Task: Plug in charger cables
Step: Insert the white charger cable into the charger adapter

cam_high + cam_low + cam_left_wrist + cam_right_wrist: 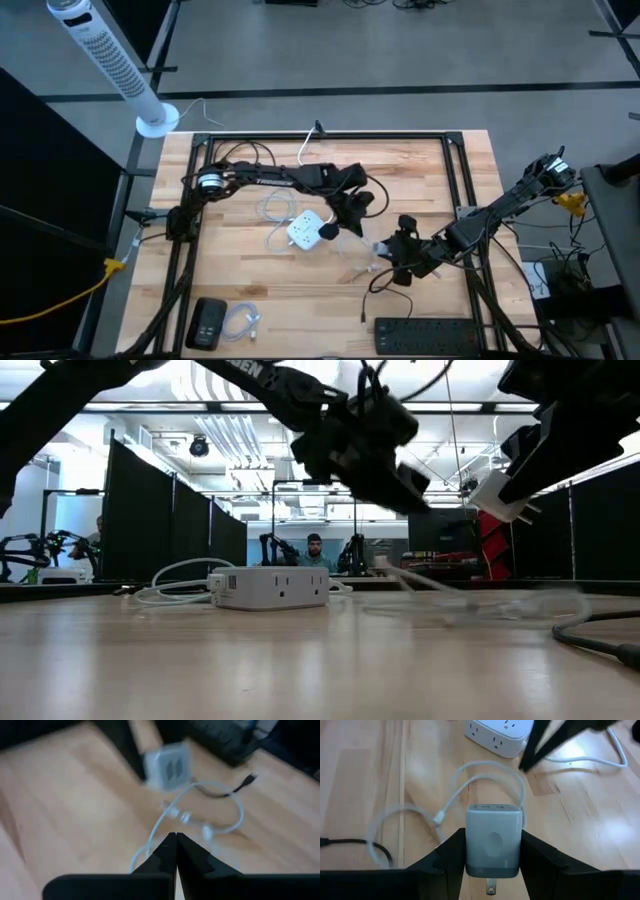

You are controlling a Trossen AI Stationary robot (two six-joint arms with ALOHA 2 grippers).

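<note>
Presently holding a white charger block (494,842) between right gripper (492,851) fingers, prongs pointing back toward the wrist, ports facing forward. Socket cube (307,231) at roughly ten o'clock from right gripper in high view, near, not touching. White charger cable (465,787) looped on table between block and cube. Left gripper (176,851) pressed together, apparently empty, poised well above that cable at cube's three o'clock; nearer arm to the cable.
</note>
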